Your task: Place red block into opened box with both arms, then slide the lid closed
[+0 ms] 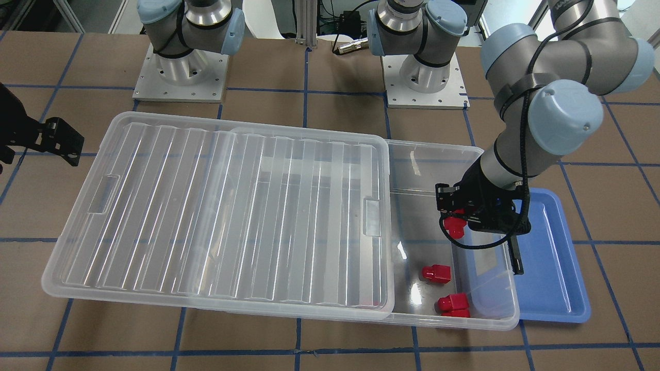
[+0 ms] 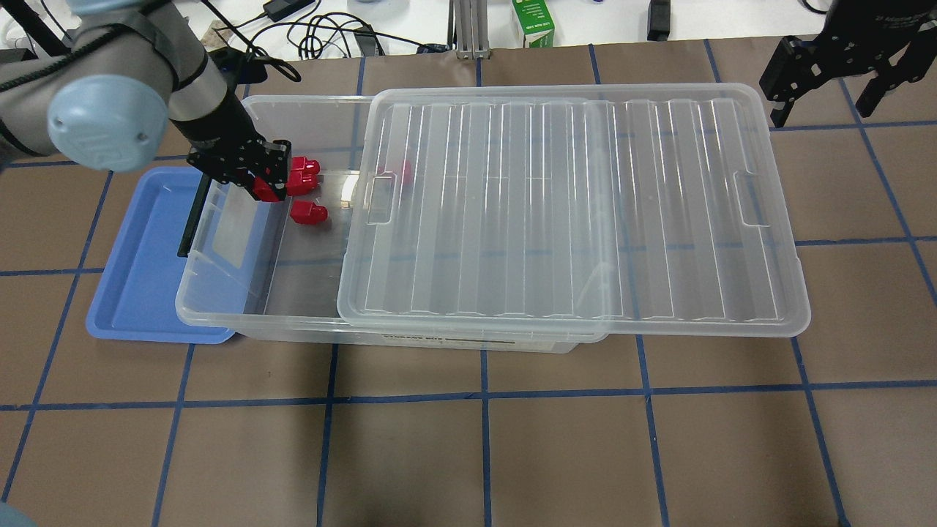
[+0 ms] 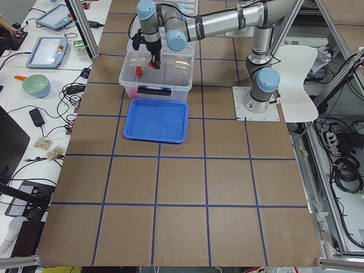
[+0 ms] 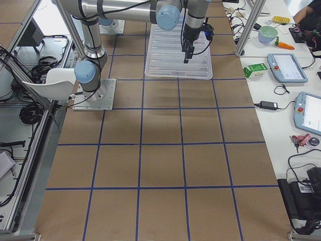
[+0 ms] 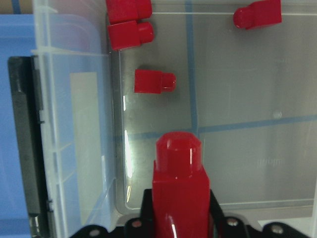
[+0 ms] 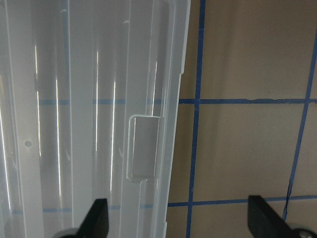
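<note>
My left gripper [image 2: 267,183] is shut on a red block [image 5: 178,188], stub forward, and holds it above the uncovered end of the clear box [image 2: 219,322], just inside the short wall with the black bar [image 5: 22,139]. Several more red blocks [image 5: 154,82] lie on the box floor beneath it, and one of these [image 2: 405,172] shows through the lid. The ribbed lid [image 2: 571,212] covers most of the box and overhangs its far end. My right gripper [image 6: 181,220] hangs open beyond the lid's outer short edge, above the table, near the lid's recess [image 6: 143,148].
A shallow blue tray [image 2: 139,278] lies against and partly under the box's uncovered end. Both arm bases [image 1: 180,77] stand on plates behind the box. Beyond the table's front edge are a green carton [image 2: 532,22] and cables.
</note>
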